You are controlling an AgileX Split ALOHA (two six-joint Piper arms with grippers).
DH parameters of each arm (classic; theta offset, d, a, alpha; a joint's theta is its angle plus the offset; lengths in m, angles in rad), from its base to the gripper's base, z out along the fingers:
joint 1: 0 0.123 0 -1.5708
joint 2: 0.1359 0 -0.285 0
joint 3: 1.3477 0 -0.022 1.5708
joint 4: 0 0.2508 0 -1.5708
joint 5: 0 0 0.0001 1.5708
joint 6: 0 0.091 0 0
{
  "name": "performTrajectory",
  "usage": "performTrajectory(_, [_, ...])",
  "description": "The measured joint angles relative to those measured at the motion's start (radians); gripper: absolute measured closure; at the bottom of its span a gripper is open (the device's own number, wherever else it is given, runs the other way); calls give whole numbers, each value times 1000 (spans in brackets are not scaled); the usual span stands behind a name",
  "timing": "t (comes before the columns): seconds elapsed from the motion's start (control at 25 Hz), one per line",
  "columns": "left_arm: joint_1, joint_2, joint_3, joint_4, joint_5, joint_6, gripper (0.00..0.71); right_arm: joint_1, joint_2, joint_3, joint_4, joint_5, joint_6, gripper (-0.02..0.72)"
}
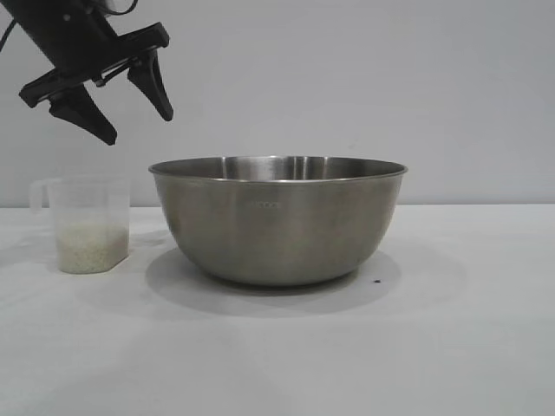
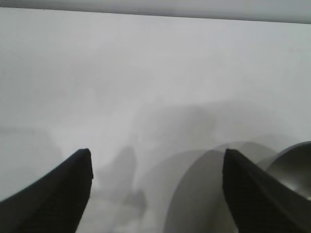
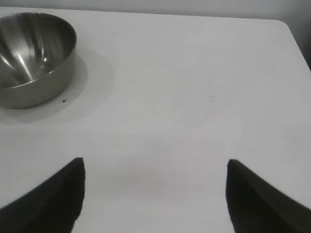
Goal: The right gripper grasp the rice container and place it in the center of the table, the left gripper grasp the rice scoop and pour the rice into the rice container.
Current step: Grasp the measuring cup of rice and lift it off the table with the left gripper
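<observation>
- Steel rice container [image 1: 277, 221] sits mid-table [image 1: 451, 347], its inside hidden.
- Rice scoop [image 1: 87, 225] beside it holds rice [image 1: 91, 247].
- Left gripper [image 1: 134, 108] hangs spread and empty above the scoop.
- Right gripper [image 3: 154, 199], fingers apart, is cut off.

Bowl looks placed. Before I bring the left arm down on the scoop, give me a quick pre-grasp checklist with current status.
1. Stainless-steel mixing bowl upright near the centre of the white table: ok.
2. Bowl empty, ready for rice: ok, in the right wrist view.
3. Translucent plastic measuring cup upright, white rice inside: ok.
4. Black left gripper open, above the cup, touching nothing: ok.
5. Cup handle clear of the bowl, on the cup's far side from it: ok.
6. Black right gripper open and away from the bowl: ok.
</observation>
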Motion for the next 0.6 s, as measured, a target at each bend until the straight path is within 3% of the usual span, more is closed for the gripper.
performTrajectory(0.44, [0,0,0,2,0,4,179,0,0,2,0,-2,4,169])
performTrajectory(0.6, [0,-5,0,62,18,24,179,0,0,2,0,-2,4,169])
